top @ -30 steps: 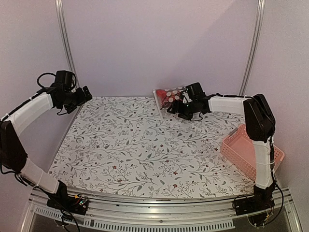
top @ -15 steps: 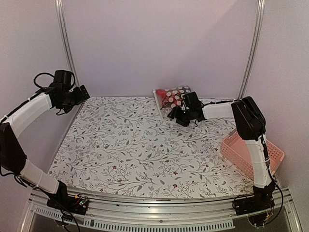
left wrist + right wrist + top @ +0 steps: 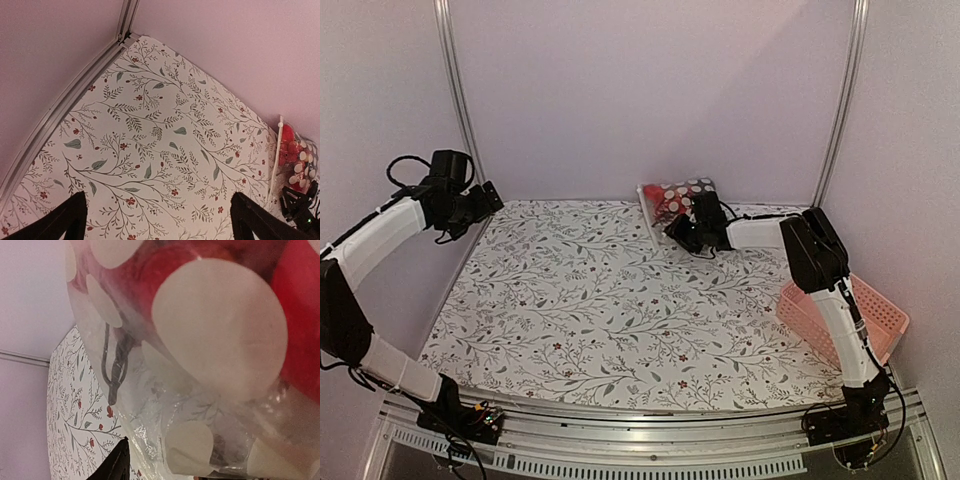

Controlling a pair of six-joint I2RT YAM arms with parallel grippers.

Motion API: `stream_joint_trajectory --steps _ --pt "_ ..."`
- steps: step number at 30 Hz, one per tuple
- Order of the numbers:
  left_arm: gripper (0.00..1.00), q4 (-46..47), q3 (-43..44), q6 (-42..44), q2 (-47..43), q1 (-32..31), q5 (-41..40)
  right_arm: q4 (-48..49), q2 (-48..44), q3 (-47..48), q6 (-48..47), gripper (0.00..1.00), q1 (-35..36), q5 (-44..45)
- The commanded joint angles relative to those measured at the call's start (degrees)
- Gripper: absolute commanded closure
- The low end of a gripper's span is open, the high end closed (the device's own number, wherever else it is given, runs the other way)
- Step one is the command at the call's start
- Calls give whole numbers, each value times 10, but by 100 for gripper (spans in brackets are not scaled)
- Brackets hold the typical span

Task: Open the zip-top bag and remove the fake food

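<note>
1. Top external view: the zip-top bag (image 3: 682, 195) stands tilted at the far edge of the bench (image 3: 580, 300), with the red fake food (image 3: 668, 203) inside it.
   - The right pincer (image 3: 692, 232) sits at the bag's lower near edge. It is too small here to tell whether its jaws are parted or clamped on plastic.
   - The left pincer (image 3: 488, 194) hangs well apart from the bag, out to its left.
   - The pink lattice basket (image 3: 850, 315) lies to the bag's right, nearer the arm bases.

2. Left wrist view: the left pincer's fingers (image 3: 60, 222) are spread wide with nothing between them, so it is released.
   - The bag appears at the right edge of the view, its white zip strip (image 3: 276, 152) running nearly upright along the side facing this pincer.
   - Opening probably needs two holds, so the left arm should travel to the bag. It should take a single lip just beside the strip, not both lips together.

3. Right wrist view: the bag fills the lens, with white dots and red fake food pressed close.
   - Only one dark fingertip (image 3: 117, 465) shows below the bag, so the grip cannot be told.
   - The right pincer would do best to pinch film alone, clear of the food, and hold the bag steady while the other lip is peeled.
   - The crinkly plastic looks likely to slip from a shallow bite.
</note>
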Motion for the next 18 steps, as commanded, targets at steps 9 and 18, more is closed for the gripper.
stream_joint_trajectory --steps 9,18 --pt "0 -7 -14 27 -4 -5 -21 6 11 6 31 100 0 2" --pt "0 62 -43 71 9 -7 91 2 -108 -123 -48 100 1 -103"
